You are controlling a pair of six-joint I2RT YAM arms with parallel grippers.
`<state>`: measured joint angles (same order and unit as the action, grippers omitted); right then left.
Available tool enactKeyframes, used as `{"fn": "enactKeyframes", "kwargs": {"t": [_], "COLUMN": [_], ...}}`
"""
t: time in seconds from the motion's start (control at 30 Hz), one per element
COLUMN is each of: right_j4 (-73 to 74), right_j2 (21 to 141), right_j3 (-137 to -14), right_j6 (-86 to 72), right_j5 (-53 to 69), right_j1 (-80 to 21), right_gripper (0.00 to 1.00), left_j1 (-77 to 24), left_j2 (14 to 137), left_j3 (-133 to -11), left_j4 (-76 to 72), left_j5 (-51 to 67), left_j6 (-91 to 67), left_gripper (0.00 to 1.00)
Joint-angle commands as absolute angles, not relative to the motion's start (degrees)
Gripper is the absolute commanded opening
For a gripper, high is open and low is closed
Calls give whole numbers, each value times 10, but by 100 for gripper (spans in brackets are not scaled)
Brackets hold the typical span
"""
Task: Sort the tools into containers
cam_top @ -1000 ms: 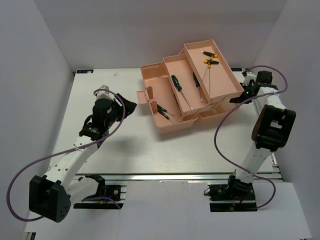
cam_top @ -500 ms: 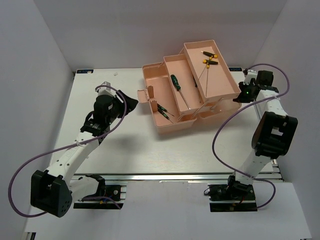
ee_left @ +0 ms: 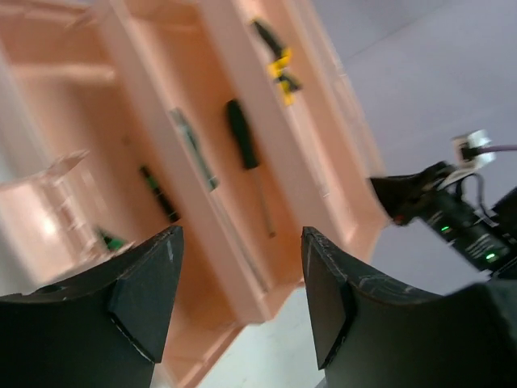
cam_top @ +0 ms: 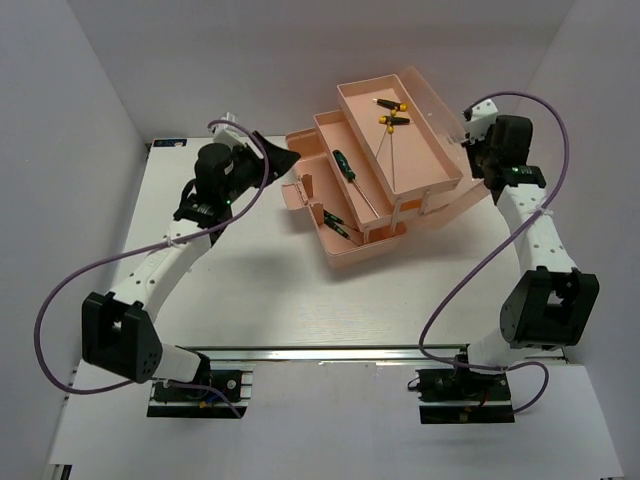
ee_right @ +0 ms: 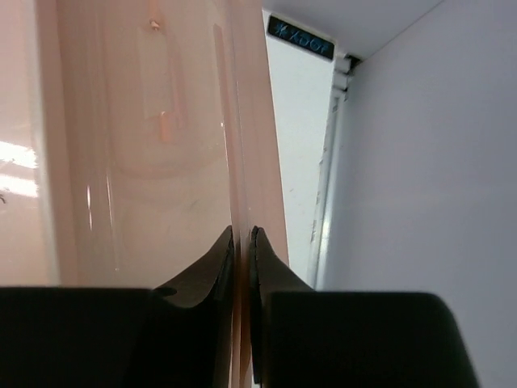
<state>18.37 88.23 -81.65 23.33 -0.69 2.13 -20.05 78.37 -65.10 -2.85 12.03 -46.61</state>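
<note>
The salmon-pink toolbox (cam_top: 345, 250) stands open at the back of the table, its right side raised. Its top tray (cam_top: 435, 165) holds yellow-black screwdrivers with thin shafts. The middle tray holds a green-handled screwdriver (cam_top: 343, 164), which also shows in the left wrist view (ee_left: 242, 145). The base compartment holds a small dark tool (cam_top: 330, 220). My right gripper (cam_top: 468, 148) is shut on a thin translucent wall of the toolbox (ee_right: 241, 162) at its right edge. My left gripper (cam_top: 283, 158) is open and empty just off the box's back left corner, with the trays beyond its fingers (ee_left: 149, 291).
The white table (cam_top: 250, 290) lies in front of the box. Grey walls close in the back and sides. A metal rail (cam_top: 350, 352) runs along the near edge. Purple cables loop off both arms.
My right gripper has risen while gripping the box, tilting and shifting the toolbox leftward. My left arm has swung toward the back, bringing its gripper to the box's left corner.
</note>
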Motion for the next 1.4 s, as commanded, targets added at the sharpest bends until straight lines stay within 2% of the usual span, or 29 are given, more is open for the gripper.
{"fn": "enactKeyframes", "kwargs": {"t": [0.0, 0.37, 0.7, 0.83, 0.9, 0.97, 1.0, 1.03, 1.1, 1.2, 1.37], "right_j4": [-15, -162, -205, -209, -211, -215, -217, -217, -218, -216, -214], "right_j2": [807, 746, 719, 722, 726, 729, 730, 734, 737, 745, 748], "right_j3": [-846, -767, -700, -703, -707, -706, -708, -708, -713, -722, -725], "right_j6": [279, 455, 529, 530, 526, 527, 527, 525, 522, 517, 519], "right_j5": [-54, -158, -190, -194, -201, -203, -203, -204, -206, -207, -203], "right_j1": [-47, -243, -330, -334, -333, -333, -332, -332, -331, -330, -329], "right_gripper": [0, 0, 0, 0, 0, 0, 0, 0, 0, 0, 0], "left_j1": [-201, -235, -243, -243, -243, -243, -242, -242, -242, -242, -242], "left_j2": [812, 1117, 1227, 1222, 1196, 1171, 1157, 1126, 1095, 1039, 973], "left_j3": [-707, -1065, -1159, -1142, -1115, -1058, -1037, -1016, -959, -898, -834], "left_j4": [-92, -49, -78, -113, -149, -166, -175, -173, -170, -165, -184], "left_j5": [170, 183, 157, 156, 159, 159, 157, 154, 141, 126, 109], "left_j6": [-499, -598, -670, -679, -683, -686, -686, -686, -680, -667, -655], "left_gripper": [70, 71, 75, 76, 73, 66, 55, 50, 46, 47, 59]}}
